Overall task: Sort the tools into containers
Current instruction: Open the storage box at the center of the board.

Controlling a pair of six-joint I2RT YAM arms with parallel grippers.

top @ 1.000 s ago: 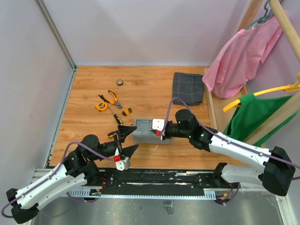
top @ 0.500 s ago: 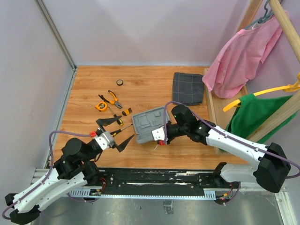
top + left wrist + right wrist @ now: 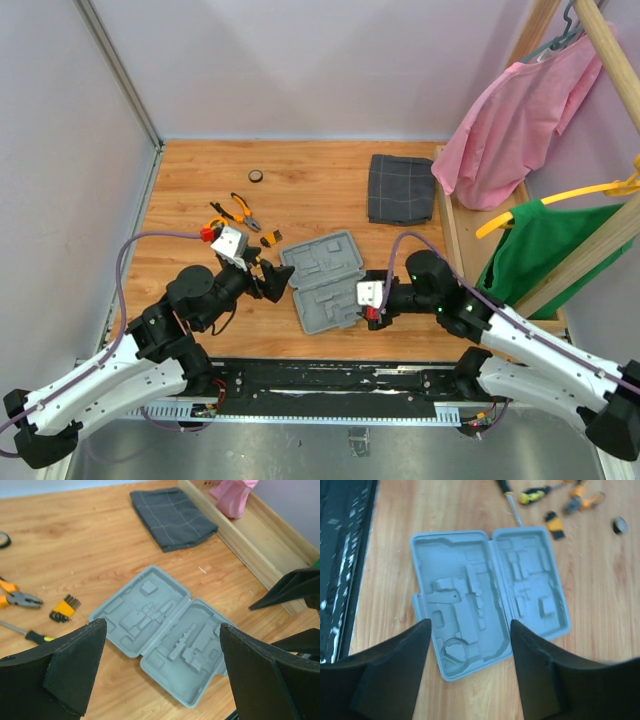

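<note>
Directly beneath the right gripper point(image 3: 470, 630), the grey tool case point(image 3: 487, 595) is now found lying fully open on the table point(image 3: 330, 190), both halves flat and their moulded compartments turned upward. A second ago it was shut, and half a second ago its lid was being swung up by this gripper. The lid has since been let go: the right jaws are seen parted with nothing between them, and the case rests clear of them. Every compartment is seen to be bare, so no tool has yet been stowed. The left gripper point(image 3: 162, 626), spread wide and holding nothing, has been brought up so that the open case lies just ahead of it. To its left, the pliers point(image 3: 17, 596), the small yellow-and-black bit holder point(image 3: 65, 609) and a screwdriver point(image 3: 25, 632) are left loose on the table, outside the case. The opening step can be judged finished. Collection of the tools is judged to come next, and the left gripper is considered the better placed for it.
</note>
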